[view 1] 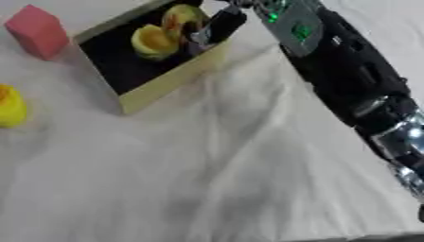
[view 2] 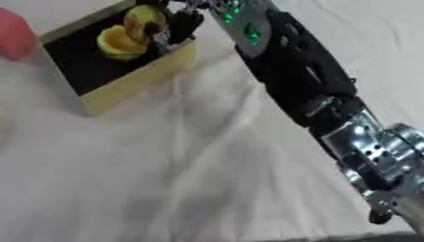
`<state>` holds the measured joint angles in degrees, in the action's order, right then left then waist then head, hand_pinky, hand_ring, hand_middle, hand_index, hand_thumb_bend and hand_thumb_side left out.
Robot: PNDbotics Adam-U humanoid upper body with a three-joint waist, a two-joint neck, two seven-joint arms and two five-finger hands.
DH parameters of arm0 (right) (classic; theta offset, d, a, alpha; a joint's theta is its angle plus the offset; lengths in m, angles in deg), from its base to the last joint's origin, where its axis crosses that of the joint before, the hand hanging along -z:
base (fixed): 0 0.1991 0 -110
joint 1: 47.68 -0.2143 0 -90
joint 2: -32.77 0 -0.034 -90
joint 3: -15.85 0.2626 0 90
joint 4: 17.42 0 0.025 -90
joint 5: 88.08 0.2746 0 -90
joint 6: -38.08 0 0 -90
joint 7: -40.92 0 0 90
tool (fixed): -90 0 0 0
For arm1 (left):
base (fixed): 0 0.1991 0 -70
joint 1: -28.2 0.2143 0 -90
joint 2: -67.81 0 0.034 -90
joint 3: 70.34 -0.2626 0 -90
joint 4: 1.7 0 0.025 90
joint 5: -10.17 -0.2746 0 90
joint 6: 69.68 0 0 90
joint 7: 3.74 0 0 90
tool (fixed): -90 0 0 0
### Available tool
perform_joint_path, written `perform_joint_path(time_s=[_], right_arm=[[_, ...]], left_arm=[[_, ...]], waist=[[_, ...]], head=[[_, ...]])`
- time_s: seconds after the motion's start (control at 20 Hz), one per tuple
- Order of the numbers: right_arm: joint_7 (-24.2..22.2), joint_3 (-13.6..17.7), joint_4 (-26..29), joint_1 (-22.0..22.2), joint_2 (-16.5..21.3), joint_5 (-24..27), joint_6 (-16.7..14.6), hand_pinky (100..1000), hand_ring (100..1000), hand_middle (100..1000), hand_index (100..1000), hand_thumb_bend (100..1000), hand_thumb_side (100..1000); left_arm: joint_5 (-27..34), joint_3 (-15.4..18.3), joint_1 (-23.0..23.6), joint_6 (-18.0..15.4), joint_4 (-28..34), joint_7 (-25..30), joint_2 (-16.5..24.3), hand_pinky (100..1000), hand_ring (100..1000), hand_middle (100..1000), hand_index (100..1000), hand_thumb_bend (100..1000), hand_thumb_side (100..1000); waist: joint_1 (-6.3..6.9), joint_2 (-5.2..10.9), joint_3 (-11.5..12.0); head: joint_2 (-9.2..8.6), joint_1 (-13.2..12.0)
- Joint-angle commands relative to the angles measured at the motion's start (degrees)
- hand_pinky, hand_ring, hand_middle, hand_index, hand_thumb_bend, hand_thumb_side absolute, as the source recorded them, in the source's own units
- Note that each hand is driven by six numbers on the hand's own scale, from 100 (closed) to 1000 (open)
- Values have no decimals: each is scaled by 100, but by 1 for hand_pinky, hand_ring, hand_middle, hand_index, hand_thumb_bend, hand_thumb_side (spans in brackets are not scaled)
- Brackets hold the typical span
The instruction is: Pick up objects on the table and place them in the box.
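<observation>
my right hand (view 1: 217, 26) reaches into the tan, dark-lined box (view 1: 165, 85) at upper left, beside two yellow objects (i cannot tell its fingers' state). the remaining pink block (view 1: 37, 32) and yellow toy (view 1: 11, 106) lie left of it.

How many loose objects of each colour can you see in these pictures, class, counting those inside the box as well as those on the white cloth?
Yellow: 3, two rounded yellow objects inside the tan cardboard box and one yellow rounded toy on the cloth.
Pink: 1, a pink block beside the box.
Total: 4.
</observation>
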<state>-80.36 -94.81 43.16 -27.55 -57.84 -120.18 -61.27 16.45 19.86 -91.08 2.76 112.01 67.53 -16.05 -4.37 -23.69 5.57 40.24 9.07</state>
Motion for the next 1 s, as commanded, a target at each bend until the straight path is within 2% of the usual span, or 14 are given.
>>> perform_joint_path(time_s=[0.05, 0.15, 0.2, 0.25, 0.3, 0.4, 0.55, 0.8, 0.9, 1.0], right_arm=[[45, 96, -50, -133, 46, -160, -99, 813, 780, 609, 730, 100, 100], [62, 88, -64, -135, 48, -277, -137, 829, 816, 682, 791, 217, 100], [56, 80, -56, -139, 50, -335, -172, 845, 845, 739, 836, 317, 100], [34, 73, -40, -144, 53, -392, -225, 858, 865, 764, 867, 362, 101], [12, 72, -26, -148, 57, -444, -277, 870, 881, 780, 881, 395, 153], [-12, 86, -7, -155, 65, -545, -366, 881, 895, 794, 894, 395, 224], [51, 124, -9, -156, 70, -619, -404, 882, 895, 787, 898, 378, 264], [240, 156, 46, -143, 109, -554, -375, 875, 882, 768, 886, 355, 240], [391, 227, 224, -126, 197, -330, -259, 869, 869, 751, 875, 311, 216], [617, 309, 634, -72, 412, 59, -44, 862, 854, 729, 863, 250, 202]], left_arm=[[11, 23, -68, 1, 88, 10, 88, 696, 688, 710, 803, 462, 530], [9, 24, -62, 3, 88, 9, 86, 696, 688, 710, 803, 462, 530], [9, 24, -57, 5, 88, 8, 84, 696, 688, 710, 803, 462, 530], [9, 23, -54, 8, 88, 7, 80, 696, 688, 710, 803, 462, 530], [9, 21, -52, 11, 88, 9, 78, 696, 688, 710, 803, 461, 530], [10, 19, -54, 13, 88, 12, 75, 696, 688, 710, 803, 462, 530], [9, 21, -51, 12, 88, 11, 77, 696, 688, 711, 803, 464, 529], [4, 26, -35, 17, 88, 4, 81, 696, 688, 710, 803, 464, 529], [-2, 36, -3, 25, 88, -7, 88, 696, 688, 711, 802, 464, 529], [-14, 52, 42, 30, 88, -27, 106, 696, 689, 711, 802, 464, 528]], waist=[[26, 124, 8], [28, 125, 4], [29, 127, 0], [30, 130, -7], [31, 132, -12], [35, 138, -22], [41, 146, -28], [45, 176, -45], [50, 206, -68], [49, 242, -99]], head=[[-59, 13], [-57, 7], [-54, 1], [-51, -5], [-51, -8], [-49, -10], [-51, -20], [-45, -45], [-25, -75], [-2, -116]])
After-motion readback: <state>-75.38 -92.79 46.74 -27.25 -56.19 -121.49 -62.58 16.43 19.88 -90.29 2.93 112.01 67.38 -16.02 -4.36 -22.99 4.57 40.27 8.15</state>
